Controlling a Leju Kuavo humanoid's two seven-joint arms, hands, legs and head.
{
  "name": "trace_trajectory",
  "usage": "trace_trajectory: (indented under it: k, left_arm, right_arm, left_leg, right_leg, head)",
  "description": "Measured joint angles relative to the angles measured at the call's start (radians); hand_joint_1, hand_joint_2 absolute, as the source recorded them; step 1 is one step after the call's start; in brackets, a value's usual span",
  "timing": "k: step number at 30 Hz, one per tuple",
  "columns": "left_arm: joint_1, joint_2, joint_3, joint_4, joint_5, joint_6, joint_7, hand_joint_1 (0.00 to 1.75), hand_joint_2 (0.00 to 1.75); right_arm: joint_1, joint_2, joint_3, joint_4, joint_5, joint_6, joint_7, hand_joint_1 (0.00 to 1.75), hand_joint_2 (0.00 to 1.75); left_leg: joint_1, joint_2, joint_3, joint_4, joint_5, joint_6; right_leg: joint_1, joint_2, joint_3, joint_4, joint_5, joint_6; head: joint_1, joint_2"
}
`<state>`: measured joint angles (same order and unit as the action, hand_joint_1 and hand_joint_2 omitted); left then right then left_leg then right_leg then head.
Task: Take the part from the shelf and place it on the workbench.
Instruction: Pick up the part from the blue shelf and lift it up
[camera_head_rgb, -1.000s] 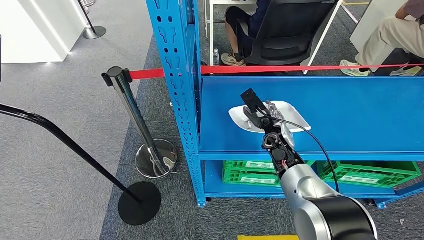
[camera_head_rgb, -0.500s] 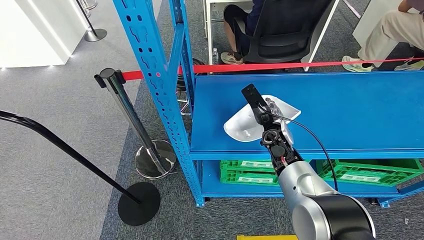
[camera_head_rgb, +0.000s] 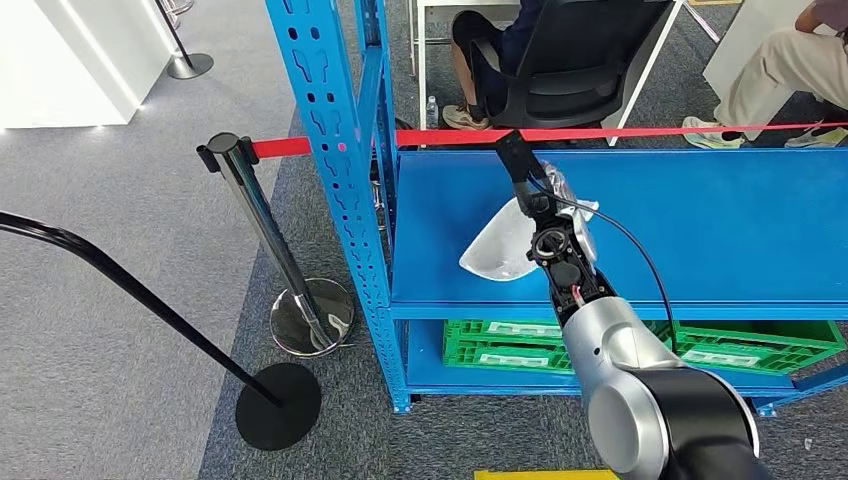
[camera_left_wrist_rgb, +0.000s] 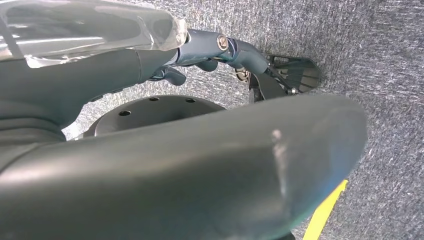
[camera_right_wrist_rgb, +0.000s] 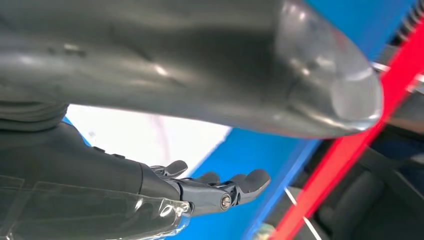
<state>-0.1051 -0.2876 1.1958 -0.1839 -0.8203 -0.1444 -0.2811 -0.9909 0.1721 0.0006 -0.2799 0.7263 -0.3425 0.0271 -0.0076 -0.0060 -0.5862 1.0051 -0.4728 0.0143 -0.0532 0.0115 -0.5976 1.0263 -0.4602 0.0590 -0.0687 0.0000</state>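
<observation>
The part is a white shallow dish-like piece, tilted steeply with its lower edge close over the blue shelf board. My right hand grips its upper rim. In the right wrist view the dark fingers are in front of the white part. My left hand hangs over grey carpet, fingers apart, with nothing in it.
A blue shelf upright stands left of the part. A chrome stanchion carries a red belt behind the shelf. Green crates sit on the lower level. People sit behind, one on a black chair.
The part lay flat on the shelf a second ago; my right hand has since raised its far side, so it now stands tilted. The camera view shifted slightly.
</observation>
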Motion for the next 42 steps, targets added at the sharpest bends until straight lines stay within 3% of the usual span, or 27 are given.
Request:
trace_trajectory:
  k: [4, 39, 42]
  left_arm:
    - [0.0, 0.0, 0.0, 0.001, -0.004, -0.002, 0.0, 0.0, 0.0]
    - [-0.001, -0.009, 0.0, 0.005, -0.019, -0.012, 0.0, 0.0, 0.0]
    - [-0.001, -0.01, 0.0, 0.005, -0.017, -0.003, 0.017, 0.0, 1.31]
  right_arm:
    - [-0.035, -0.008, -0.002, 0.0, 0.01, 0.011, 0.01, 0.0, 1.75]
    - [-0.068, 0.0, 0.026, 0.0, 0.095, 0.031, 0.052, 0.0, 1.75]
    - [-0.069, 0.0, 0.026, 0.0, 0.096, 0.032, 0.054, 0.0, 1.75]
  left_leg:
    - [0.0, 0.0, 0.0, 0.0, 0.0, 0.0]
    - [0.0, 0.0, 0.001, 0.0, 0.0, 0.0]
    - [0.0, 0.0, 0.0, 0.0, -0.001, 0.001]
  right_leg:
    - [0.0, 0.0, 0.002, -0.003, 0.001, 0.001]
    - [0.0, 0.0, 0.002, -0.004, 0.001, 0.002]
    - [-0.001, 0.0, 0.003, -0.005, 0.002, 0.002]
  head:
    - [0.0, 0.0]
    - [0.0, 0.0]
    - [0.0, 0.0]
